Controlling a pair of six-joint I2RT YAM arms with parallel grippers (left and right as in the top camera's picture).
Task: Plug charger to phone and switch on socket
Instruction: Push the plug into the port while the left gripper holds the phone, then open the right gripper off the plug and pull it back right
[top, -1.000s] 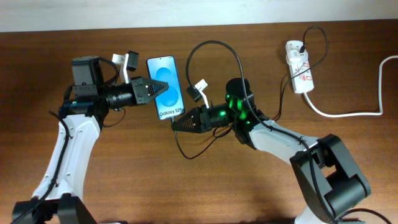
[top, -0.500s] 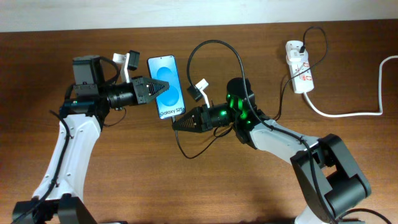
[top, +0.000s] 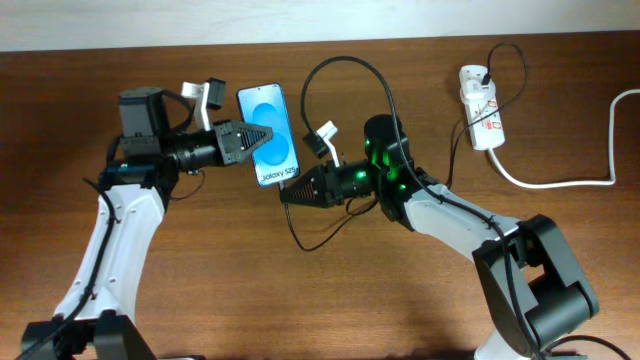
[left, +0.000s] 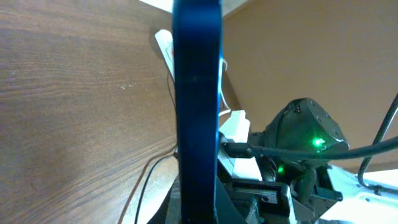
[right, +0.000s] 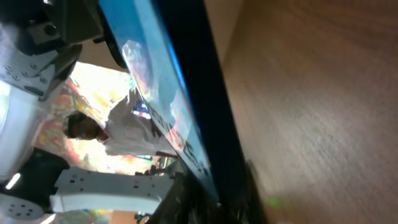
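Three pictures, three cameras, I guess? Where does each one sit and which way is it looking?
Overhead: fixed above the table, looking straight down; both arms show, left jaws clamping the phone, right jaws at its lower end with the charger.
Left wrist: on the left arm, looking along its jaws; phone edge-on, right arm with green light behind.
Right wrist: on the right arm, looking along its jaws; phone screen close up, own jaws blurred below.
Shared: all three see the phone.

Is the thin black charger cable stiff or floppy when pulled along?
Probably floppy: the charger cable lies in loose loops on the table, so it should bend, not push. It looks thin, so likely light, trailing easily behind the right pincer.
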